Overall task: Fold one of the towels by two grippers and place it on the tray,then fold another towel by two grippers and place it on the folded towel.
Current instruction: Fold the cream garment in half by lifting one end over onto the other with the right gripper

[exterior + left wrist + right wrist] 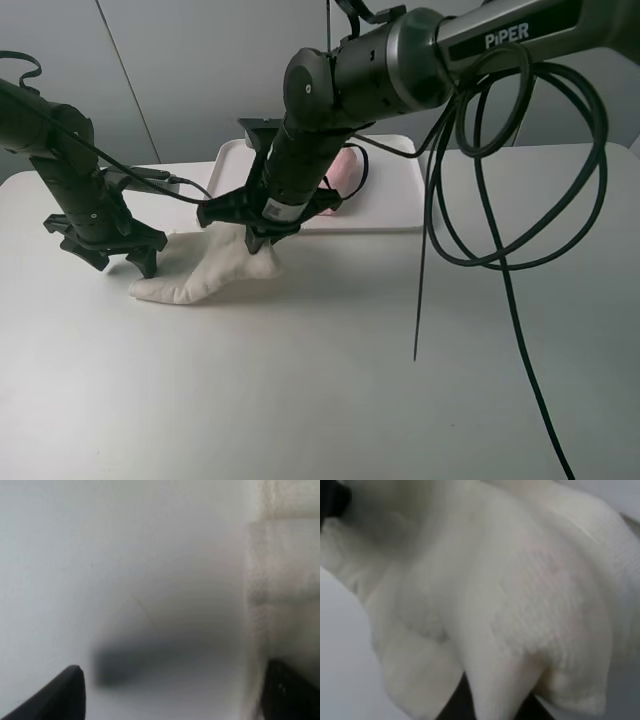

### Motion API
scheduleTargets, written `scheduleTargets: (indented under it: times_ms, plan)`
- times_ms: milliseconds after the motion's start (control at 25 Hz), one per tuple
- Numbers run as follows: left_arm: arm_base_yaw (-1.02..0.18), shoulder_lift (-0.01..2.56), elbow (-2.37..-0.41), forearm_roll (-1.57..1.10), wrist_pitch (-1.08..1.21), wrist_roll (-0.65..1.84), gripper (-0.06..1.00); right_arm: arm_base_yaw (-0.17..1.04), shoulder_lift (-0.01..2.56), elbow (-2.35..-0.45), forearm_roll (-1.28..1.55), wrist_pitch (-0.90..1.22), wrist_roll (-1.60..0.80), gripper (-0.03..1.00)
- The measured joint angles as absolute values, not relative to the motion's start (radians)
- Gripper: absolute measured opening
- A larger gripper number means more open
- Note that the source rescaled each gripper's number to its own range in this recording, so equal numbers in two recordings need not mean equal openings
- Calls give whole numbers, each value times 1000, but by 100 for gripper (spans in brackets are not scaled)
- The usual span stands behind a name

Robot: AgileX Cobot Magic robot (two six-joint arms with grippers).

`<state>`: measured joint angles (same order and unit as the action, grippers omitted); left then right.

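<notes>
The cream towel (205,272) lies on the white table (320,380) in front of the tray (395,218). One end is drawn up into a peak and the other trails low toward the left of the exterior view. The right gripper (262,238) is clamped on that raised end, and its wrist view is filled with bunched cream terry (520,605). The towel's long axis therefore slants down from this gripper to the low end.

The left gripper (124,265) hovers just beside that low end with its jaws spread wide and nothing between them. In its wrist view the towel's edge (287,570) sits against one finger, not between the two. This arm is plainly the nearer to the free end, and it stays still there while the right gripper moves the raised end.

The pink towel (347,170) rests on the tray, partly hidden behind the right arm.
</notes>
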<state>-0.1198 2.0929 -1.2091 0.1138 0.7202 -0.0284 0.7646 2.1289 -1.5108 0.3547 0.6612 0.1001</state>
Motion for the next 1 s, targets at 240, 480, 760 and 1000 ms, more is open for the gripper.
scheduleTargets:
  times_ms: [240,480,760,1000]
  plan:
    - [-120,2093,-1209,114,720,-28,93,760,2158,-1511,636,633,-66,5]
    - [-120,2093,-1209,110,720,-27,93,759,2210,-1511,925,616,-287,5]
    - [-120,2093,-1209,109,720,-27,93,759,2210,-1511,946,610,-363,5]
    - [-120,2093,-1209,109,720,-27,93,741,2210,-1511,835,652,-308,5]
